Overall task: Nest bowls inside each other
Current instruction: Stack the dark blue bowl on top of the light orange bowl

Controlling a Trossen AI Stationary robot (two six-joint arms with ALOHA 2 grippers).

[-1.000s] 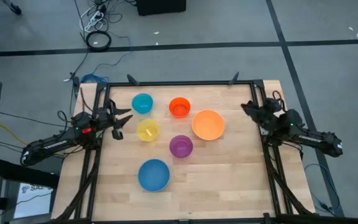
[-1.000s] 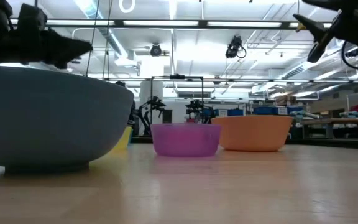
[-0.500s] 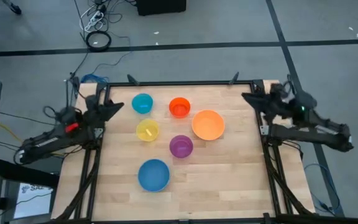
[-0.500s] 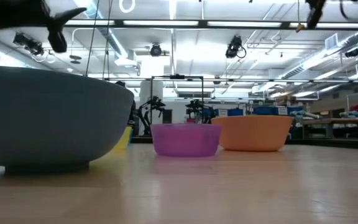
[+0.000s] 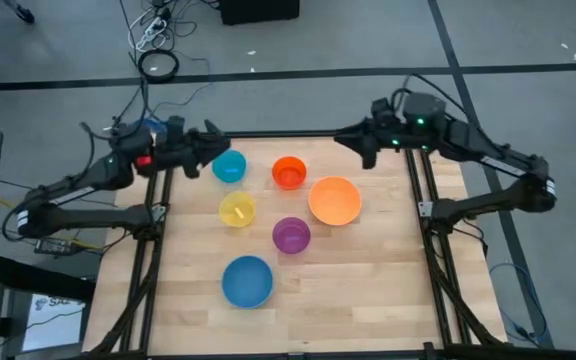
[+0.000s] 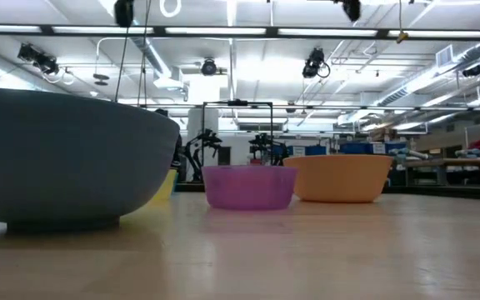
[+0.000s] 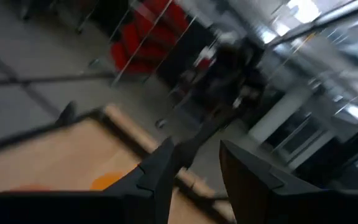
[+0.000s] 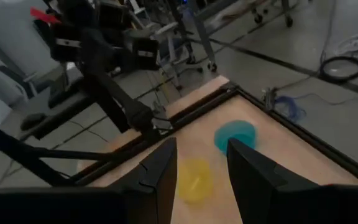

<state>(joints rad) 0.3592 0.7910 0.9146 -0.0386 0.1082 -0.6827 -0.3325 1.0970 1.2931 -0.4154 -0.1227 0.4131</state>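
Six bowls stand apart on their bases on the wooden table: cyan [image 5: 229,166], red-orange [image 5: 289,172], large orange [image 5: 335,200], yellow [image 5: 237,210], purple [image 5: 291,235] and large blue [image 5: 247,281]. The low view shows the blue bowl [image 6: 65,158] close up, with the purple [image 6: 248,185] and orange [image 6: 340,177] bowls behind it. My left gripper [image 5: 211,150] hangs high near the far left corner, beside the cyan bowl, open and empty [image 7: 194,168]. My right gripper [image 5: 355,145] hangs high near the far edge, beyond the orange bowl, open and empty [image 8: 201,155].
A black frame [image 5: 420,210] runs along the table's edges. Cables [image 5: 158,62] lie on the floor beyond the far edge. Bare wood [image 5: 368,290] shows at the near right of the table. Small dark bits of the arms just show at the top of the low view [image 6: 124,12] [image 6: 352,8].
Both arms have risen higher above the table's left and right edges, and their grippers have swung up and toward the far edge, inward over the table's far corners. Each wrist has rolled on the way. The bowls have stayed in place.
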